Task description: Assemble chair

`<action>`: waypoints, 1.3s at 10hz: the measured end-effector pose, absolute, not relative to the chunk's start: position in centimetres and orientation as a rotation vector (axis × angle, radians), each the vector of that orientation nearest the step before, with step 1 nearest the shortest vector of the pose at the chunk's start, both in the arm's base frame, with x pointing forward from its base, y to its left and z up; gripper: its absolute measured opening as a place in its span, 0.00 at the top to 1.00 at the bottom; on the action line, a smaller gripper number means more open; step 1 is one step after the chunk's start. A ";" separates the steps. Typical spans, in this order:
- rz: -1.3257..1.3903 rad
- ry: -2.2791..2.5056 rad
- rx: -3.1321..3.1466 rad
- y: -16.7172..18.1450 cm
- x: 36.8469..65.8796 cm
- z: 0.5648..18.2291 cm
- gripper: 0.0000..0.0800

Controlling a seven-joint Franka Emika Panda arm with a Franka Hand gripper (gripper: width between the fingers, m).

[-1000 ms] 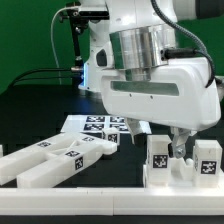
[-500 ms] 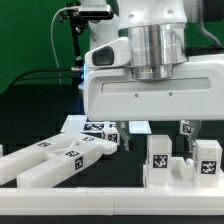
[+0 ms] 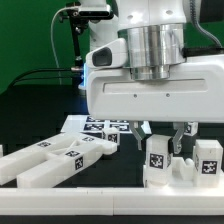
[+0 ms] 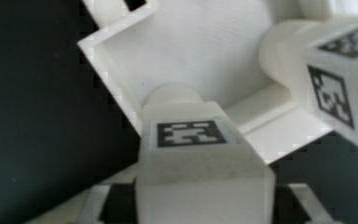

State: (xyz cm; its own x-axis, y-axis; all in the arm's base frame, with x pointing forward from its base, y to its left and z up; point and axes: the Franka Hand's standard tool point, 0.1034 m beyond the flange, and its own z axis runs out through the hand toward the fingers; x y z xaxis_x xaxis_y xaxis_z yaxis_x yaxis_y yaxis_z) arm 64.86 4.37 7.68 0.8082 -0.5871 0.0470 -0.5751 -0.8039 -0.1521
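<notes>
The jaws stand part-closed astride 1 tagged post (image 3: 158, 157) of the chair, 1 finger on each side; whether the pads press it I cannot tell. Just outside the jaws a 2nd post (image 3: 207, 158) rises, seemingly from the same white panel (image 3: 178, 177) below them. To grip well, centre the post, close squarely and spare its neighbour. Farther out lie the long bars (image 3: 50, 162) and the marker board (image 3: 95, 124) on the tabletop (image 3: 40, 105).

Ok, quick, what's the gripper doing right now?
Gripper: part-closed astride the tagged upright post of the chair part, one finger on each side.
</notes>
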 end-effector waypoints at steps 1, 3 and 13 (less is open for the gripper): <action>-0.124 1.094 -2.799 4.2 65.1 7.7 0.64; -0.045 1.604 -2.534 4.4 65.0 7.6 0.64; -0.046 1.499 -2.567 4.3 65.2 7.8 0.20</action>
